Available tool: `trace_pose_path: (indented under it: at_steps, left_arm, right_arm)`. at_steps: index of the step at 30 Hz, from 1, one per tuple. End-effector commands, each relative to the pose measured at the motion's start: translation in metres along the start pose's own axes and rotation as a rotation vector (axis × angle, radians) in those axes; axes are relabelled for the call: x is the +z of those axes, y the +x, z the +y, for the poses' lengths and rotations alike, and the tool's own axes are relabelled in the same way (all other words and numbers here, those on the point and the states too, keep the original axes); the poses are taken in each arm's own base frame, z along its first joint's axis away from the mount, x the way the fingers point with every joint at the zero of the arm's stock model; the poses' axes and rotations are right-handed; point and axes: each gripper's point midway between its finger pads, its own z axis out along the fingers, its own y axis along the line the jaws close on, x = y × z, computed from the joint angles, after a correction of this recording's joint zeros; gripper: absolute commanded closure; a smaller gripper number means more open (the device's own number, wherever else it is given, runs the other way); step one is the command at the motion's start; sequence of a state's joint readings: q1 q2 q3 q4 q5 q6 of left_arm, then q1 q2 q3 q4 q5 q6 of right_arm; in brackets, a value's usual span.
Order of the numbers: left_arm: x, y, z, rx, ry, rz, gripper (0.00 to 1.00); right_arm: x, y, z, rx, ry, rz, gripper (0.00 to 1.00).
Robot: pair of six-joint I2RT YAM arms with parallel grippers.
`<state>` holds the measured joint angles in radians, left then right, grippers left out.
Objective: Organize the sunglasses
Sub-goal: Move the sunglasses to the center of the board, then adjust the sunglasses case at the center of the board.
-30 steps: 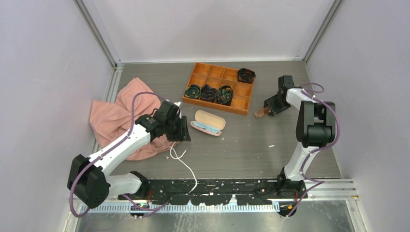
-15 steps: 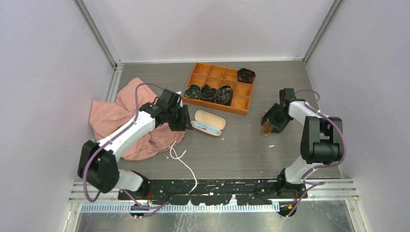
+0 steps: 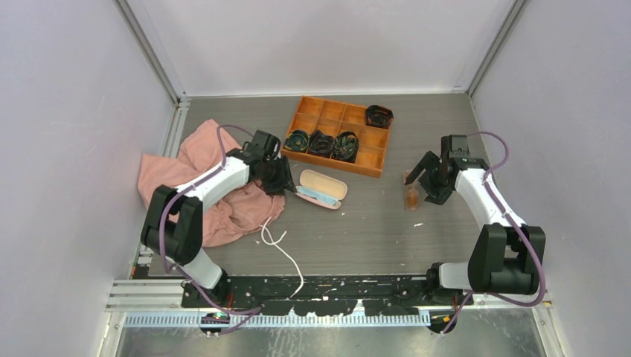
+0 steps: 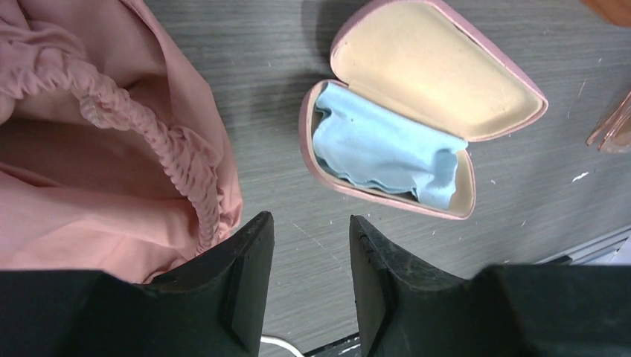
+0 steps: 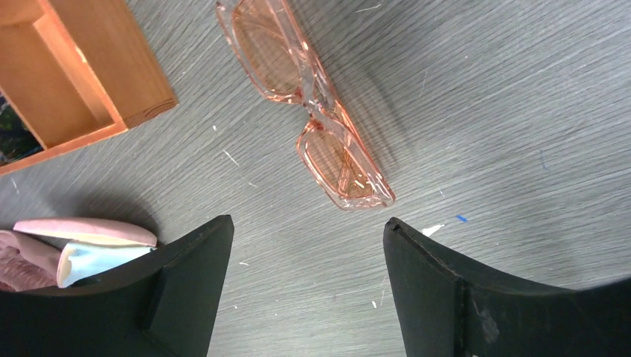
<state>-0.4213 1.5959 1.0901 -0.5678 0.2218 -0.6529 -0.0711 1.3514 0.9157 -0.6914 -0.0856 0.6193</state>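
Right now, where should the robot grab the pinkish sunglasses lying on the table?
Probably at the narrow bridge between the two lenses of the sunglasses, coming straight down with the open right gripper. They lie low on the table, long and thin, so closing across the short width at the middle should keep them balanced.

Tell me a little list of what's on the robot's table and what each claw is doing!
sunglasses: lying on the table, near the tray's right end, not held
case: open, blue cloth inside
tray: orange, dark bundles in some compartments
bag: pink, crumpled, at the left
left claw: open, empty, near the case
right claw: open, empty, over the sunglasses
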Motion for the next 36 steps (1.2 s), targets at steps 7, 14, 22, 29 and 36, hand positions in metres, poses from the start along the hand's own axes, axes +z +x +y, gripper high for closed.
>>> trace_pose_path:
  at_steps: [7,14,22,29,36]
  left_arm:
    - [0.025,-0.026,-0.008,-0.048,0.051,-0.081,0.57]
    - [0.029,-0.004,-0.002,-0.064,0.080,-0.048,0.60]
    - [0.024,0.029,-0.016,-0.036,0.139,0.022,0.60]
    - [0.020,0.054,-0.056,0.067,0.198,0.092,0.60]
    - [0.014,0.066,-0.082,0.135,0.226,0.124,0.59]
  right_arm:
    - [-0.011,0.010,0.014,-0.046,-0.128,-0.007,0.21]
    - [-0.009,-0.011,0.005,-0.102,-0.036,-0.054,0.26]
    - [-0.006,-0.025,0.018,-0.150,-0.140,-0.184,0.29]
    - [0.008,-0.024,0.014,-0.181,-0.108,-0.142,0.31]
    - [0.023,-0.035,0.001,-0.249,0.007,-0.126,0.38]
